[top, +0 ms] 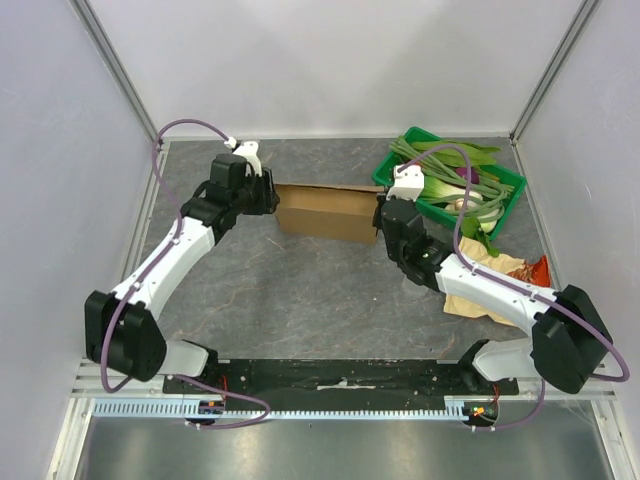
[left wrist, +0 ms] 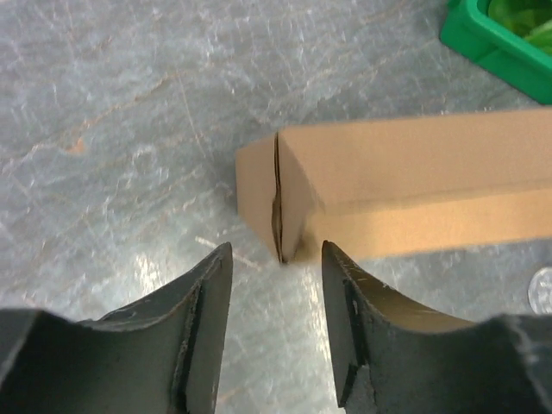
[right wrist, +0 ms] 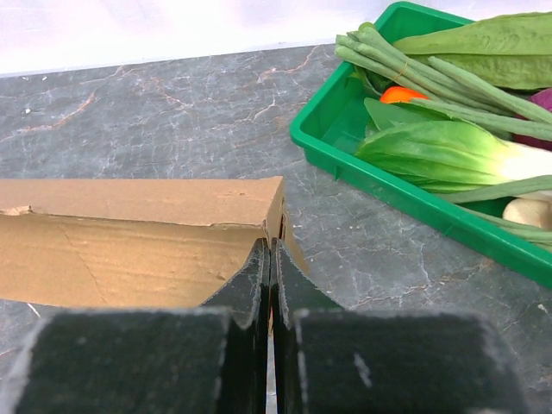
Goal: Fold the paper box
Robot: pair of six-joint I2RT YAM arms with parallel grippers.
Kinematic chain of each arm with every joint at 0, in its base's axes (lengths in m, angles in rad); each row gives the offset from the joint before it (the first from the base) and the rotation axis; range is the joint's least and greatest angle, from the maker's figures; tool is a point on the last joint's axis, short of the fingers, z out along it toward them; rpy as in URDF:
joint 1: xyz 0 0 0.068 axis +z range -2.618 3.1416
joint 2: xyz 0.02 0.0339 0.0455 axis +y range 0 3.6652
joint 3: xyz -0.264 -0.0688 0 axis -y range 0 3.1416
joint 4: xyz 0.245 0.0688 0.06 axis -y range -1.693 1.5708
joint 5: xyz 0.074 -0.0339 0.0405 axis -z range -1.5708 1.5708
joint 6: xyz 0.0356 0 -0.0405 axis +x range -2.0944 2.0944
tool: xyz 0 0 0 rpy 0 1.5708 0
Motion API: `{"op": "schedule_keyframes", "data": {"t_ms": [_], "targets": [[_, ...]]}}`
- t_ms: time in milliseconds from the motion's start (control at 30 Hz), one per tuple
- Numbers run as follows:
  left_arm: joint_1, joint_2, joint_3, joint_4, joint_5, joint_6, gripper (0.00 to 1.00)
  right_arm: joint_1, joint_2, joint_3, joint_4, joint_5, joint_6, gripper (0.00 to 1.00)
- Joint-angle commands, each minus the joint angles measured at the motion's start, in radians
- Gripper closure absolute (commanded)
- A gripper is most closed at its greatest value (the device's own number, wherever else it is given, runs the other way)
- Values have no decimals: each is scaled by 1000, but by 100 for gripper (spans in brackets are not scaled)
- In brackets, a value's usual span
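Observation:
The paper box [top: 325,210] is a long, plain brown cardboard shape held up above the table by my right gripper. My left gripper [top: 272,196] is at its left end. In the left wrist view that gripper [left wrist: 277,250] is open, and the box's creased end corner [left wrist: 280,203] lies just beyond the tips, with only table between the fingers. My right gripper [top: 380,214] is at the box's right end. In the right wrist view it [right wrist: 270,246] is shut, fingers pressed together, tips against the end edge of the box [right wrist: 138,228].
A green tray [top: 384,172] of vegetables stands at the back right, close to the box's right end; its rim [right wrist: 388,185] is near my right gripper. A tan-and-orange snack bag [top: 510,270] lies under the right arm. A small silvery disc [left wrist: 543,290] lies beside the box.

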Motion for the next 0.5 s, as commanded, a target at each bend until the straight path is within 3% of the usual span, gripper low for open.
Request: {"op": "schedule_keyframes", "data": {"t_ms": [0, 167, 267, 467], "targets": [[12, -136, 4, -142, 17, 42, 47, 6, 32, 9, -55, -16, -34, 100], [28, -211, 159, -216, 207, 26, 43, 3, 60, 55, -95, -71, -55, 100], [28, -156, 286, -141, 347, -68, 46, 5, 86, 87, -124, -88, -57, 100], [3, 218, 512, 97, 540, -316, 69, 3, 93, 97, -126, -91, -63, 100]]}}
